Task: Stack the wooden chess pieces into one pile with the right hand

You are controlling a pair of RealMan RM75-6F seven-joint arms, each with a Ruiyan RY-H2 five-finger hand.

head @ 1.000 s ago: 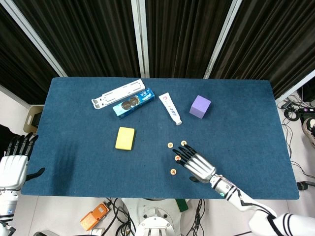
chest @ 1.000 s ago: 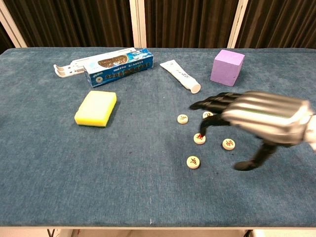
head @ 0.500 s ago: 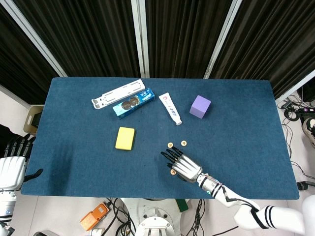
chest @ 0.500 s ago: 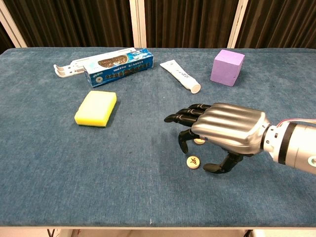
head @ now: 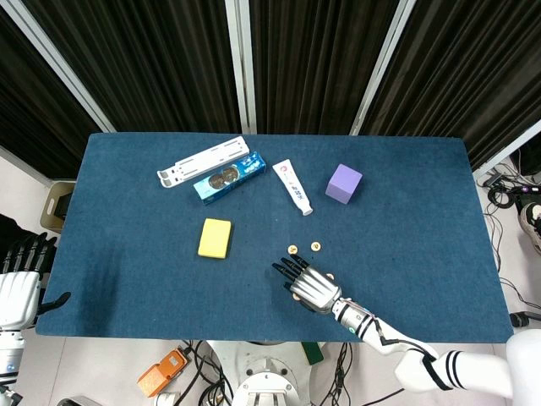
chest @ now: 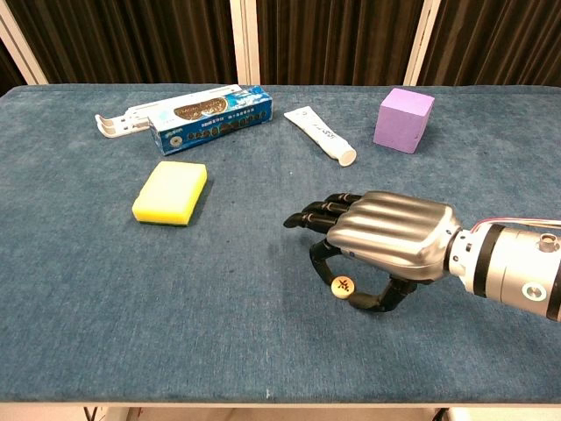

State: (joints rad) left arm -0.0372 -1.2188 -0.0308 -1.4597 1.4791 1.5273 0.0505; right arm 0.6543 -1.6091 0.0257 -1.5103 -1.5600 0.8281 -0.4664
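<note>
Since a second ago we see our right hand [chest: 386,241] has slid left and toward the near edge of the blue cloth-covered table [chest: 105,289], and it now covers the pieces it only reached for before. One round wooden chess piece with a dark character [chest: 343,285] sits pinched between the thumb and a curled finger, low over the cloth; whether it touches the cloth we cannot tell. From above, two more small wooden discs [head: 303,248] lie apart just beyond the fingertips; another peeks out beside the palm's right edge. Our left hand [head: 19,288] hangs off the table's left edge, fingers spread and holding nothing. Farther back lie a yellow sponge [chest: 171,191], a blue rectangular box [chest: 210,118], a white plastic strip [chest: 149,110], a white tube [chest: 320,134] and a purple cube [chest: 403,119].
</note>
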